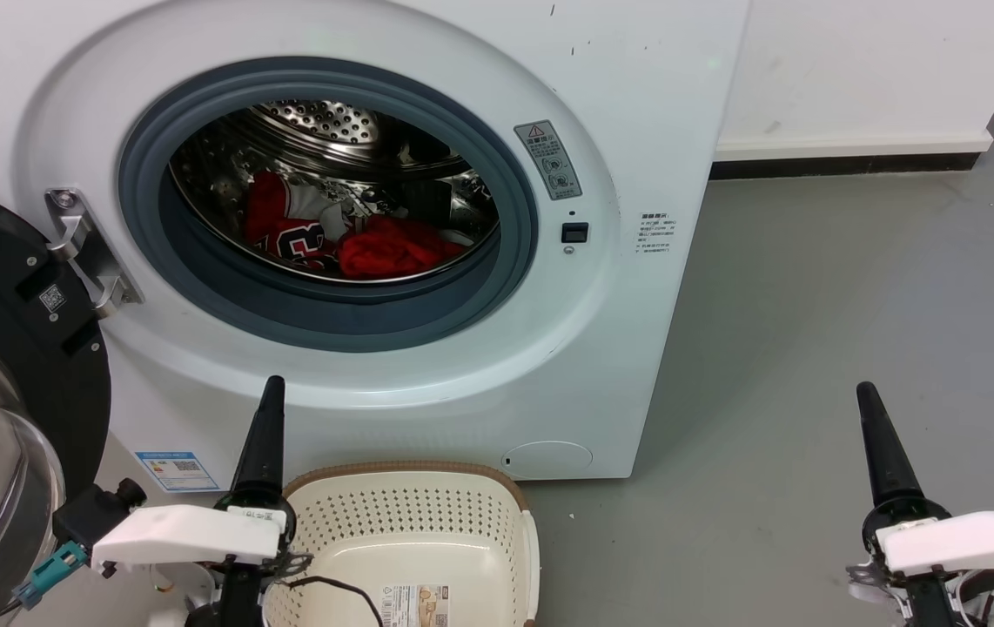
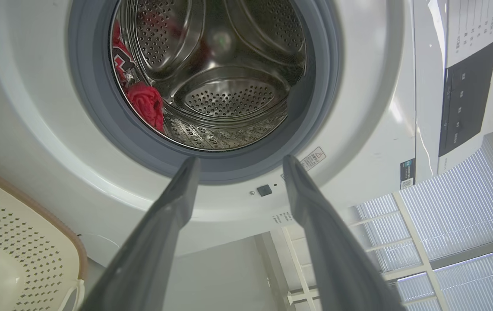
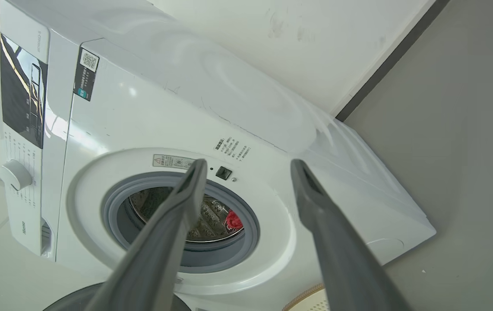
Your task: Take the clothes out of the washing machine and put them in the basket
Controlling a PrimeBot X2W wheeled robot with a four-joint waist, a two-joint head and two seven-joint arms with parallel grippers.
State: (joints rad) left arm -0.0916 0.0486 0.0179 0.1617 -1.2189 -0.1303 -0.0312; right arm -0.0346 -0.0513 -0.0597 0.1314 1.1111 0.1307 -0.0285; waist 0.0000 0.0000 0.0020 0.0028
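clothes point(image 1: 349, 235) both low in washing machine point(image 1: 636, 131) drum | basket point(image 1: 410, 505) just before its foot, nothing in it | left gripper point(image 2: 241, 160), right gripper point(image 3: 250, 162): jaws wide apart, holding nothing, outside porthole | risk, my read: fabric snags grey seal lip, drops short of basket

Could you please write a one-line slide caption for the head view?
Red clothes lie in the open washing machine; the basket sits empty below, left gripper beside it, right gripper farther right.
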